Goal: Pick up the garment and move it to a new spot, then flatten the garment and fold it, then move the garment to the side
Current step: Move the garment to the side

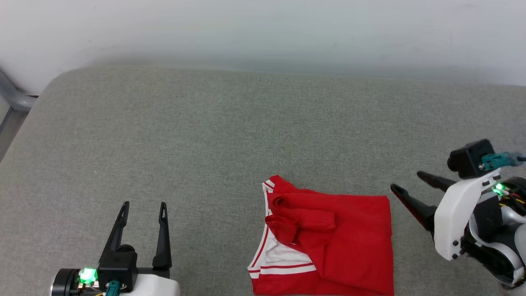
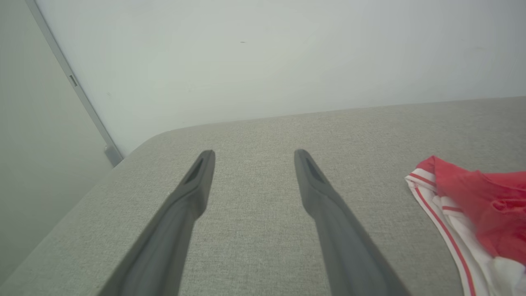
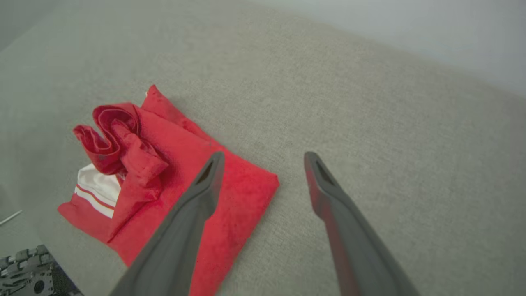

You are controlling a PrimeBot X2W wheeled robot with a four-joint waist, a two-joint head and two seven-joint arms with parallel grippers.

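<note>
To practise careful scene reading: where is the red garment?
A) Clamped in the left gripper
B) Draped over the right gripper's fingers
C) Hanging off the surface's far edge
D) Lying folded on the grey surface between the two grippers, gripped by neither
D: the garment lies folded on the grey surface, with the left gripper and right gripper open either side.
</note>
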